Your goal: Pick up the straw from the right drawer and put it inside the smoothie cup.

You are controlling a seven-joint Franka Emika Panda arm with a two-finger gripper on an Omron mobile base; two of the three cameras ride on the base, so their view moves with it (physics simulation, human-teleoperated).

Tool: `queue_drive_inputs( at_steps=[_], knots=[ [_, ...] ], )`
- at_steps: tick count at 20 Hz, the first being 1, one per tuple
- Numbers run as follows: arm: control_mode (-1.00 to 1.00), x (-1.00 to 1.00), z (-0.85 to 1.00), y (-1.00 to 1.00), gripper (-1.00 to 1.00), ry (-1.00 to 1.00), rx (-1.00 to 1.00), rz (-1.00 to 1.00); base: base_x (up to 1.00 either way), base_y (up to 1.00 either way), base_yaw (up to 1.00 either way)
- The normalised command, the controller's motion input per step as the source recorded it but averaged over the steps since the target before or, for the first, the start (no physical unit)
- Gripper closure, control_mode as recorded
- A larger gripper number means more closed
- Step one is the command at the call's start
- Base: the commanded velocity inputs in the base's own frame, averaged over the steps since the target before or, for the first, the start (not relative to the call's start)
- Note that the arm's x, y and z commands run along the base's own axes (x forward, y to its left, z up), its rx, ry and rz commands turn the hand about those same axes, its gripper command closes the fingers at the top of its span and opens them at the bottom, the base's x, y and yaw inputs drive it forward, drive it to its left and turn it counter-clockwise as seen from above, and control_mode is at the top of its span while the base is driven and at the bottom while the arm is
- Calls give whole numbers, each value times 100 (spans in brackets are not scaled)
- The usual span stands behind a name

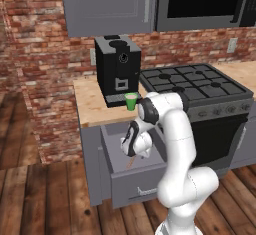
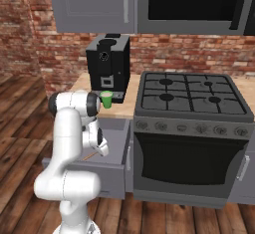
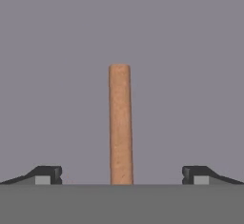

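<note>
The gripper point(image 3: 121, 175) hangs low inside the right drawer point(image 1: 131, 179), its jaws spread wide with nothing held. Between its fingertips point(image 3: 46, 174), not touching either, lies the straw point(image 3: 120, 123) (a thin, straight tan-orange stick) on the drawer's grey floor. Beyond the drawer, on the bench point(image 1: 92, 104), the smoothie cup point(image 1: 131, 101) stands upright just before the black coffee machine point(image 1: 118, 69).

One straw point(image 3: 120, 123), one smoothie cup point(image 1: 131, 100), one right drawer point(image 1: 135, 181).
</note>
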Motion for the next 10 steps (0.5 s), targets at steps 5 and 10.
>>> queue_drive_inputs(
  at_steps=[5, 10],
  knots=[
    [-100, 11, -18, 0, -100, 0, 0, -3, 0, 0, 0],
    [-100, 0, -28, 0, 100, 0, 0, -3, 0, 0, 0]
  ],
)
